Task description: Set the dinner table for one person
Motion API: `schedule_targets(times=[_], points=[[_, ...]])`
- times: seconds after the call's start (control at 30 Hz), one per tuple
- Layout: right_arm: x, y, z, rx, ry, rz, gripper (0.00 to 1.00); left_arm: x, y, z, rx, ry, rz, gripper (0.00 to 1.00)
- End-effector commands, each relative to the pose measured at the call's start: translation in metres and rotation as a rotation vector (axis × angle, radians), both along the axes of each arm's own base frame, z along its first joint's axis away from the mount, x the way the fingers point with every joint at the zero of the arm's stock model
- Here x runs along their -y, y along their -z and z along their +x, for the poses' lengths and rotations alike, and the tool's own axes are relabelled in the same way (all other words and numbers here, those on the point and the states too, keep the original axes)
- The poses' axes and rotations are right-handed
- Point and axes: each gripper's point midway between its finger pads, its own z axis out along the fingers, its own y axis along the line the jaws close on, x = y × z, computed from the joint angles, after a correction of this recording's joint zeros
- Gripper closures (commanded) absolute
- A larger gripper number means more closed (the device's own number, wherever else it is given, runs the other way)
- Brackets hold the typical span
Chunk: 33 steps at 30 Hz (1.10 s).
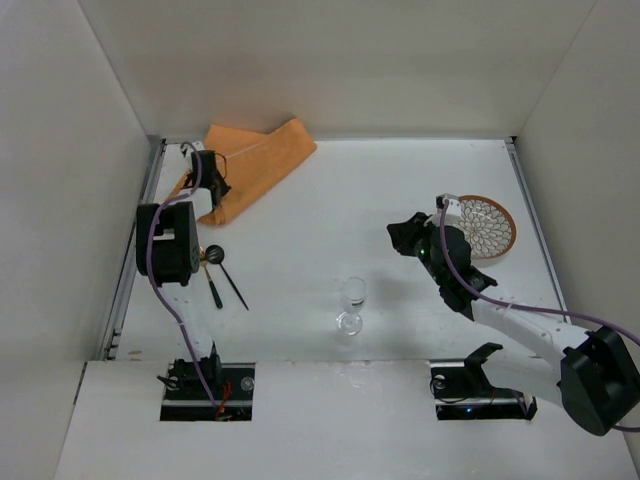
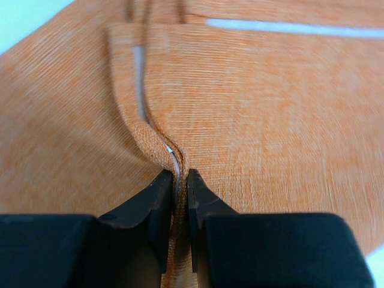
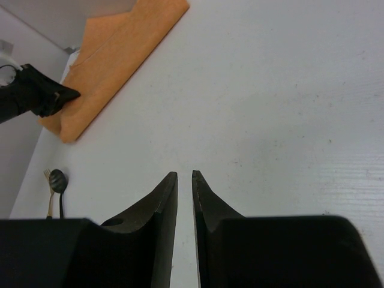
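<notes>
Left tool (image 2: 177, 180) pinching cloth (image 2: 252, 120)

Left tool (image 2: 178, 180) pinched closed, arm extended far; right tool (image 3: 185, 180) seemingly near-closed, empty.

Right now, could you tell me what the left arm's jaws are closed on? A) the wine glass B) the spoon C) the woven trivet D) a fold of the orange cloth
D: the left wrist view shows the left gripper pinching a raised fold of the orange cloth between its jaws.
</notes>
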Motion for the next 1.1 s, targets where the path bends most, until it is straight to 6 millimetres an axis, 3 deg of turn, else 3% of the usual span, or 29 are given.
schedule_targets(times=[0.0,0.17,0.27,0.4,0.47,0.57,0.73,0.93,1.07], points=[[-0.007,-0.029,0.004,0.069,-0.017,0.026,0.78,0.071,-0.039,0.026,0.141,0.111,-0.092,0.91],[-0.007,-0.029,0.003,0.069,-0.017,0.026,0.78,0.145,-0.061,0.036,0.228,0.22,-0.145,0.91],[-0.006,-0.03,0.002,0.072,-0.017,0.027,0.78,0.185,-0.067,0.036,0.254,0.299,-0.185,0.84],[-0.005,-0.031,0.001,0.076,-0.016,0.03,0.78,0.226,-0.064,0.021,0.244,0.397,-0.257,0.76],[-0.005,-0.031,0.001,0.077,-0.016,0.031,0.78,0.234,-0.062,0.009,0.234,0.413,-0.283,0.67],[-0.005,-0.028,0.002,0.07,-0.016,0.024,0.78,0.227,-0.066,-0.006,0.26,0.38,-0.298,0.5],[-0.006,-0.025,0.005,0.061,-0.014,0.014,0.78,0.191,-0.075,-0.007,0.298,0.283,-0.248,0.4],[-0.005,-0.027,0.004,0.068,-0.008,0.012,0.78,0.161,-0.056,0.003,0.221,0.226,-0.181,0.39],[-0.004,-0.026,0.003,0.068,-0.008,0.012,0.78,0.144,-0.037,-0.002,0.171,0.138,-0.151,0.4]])
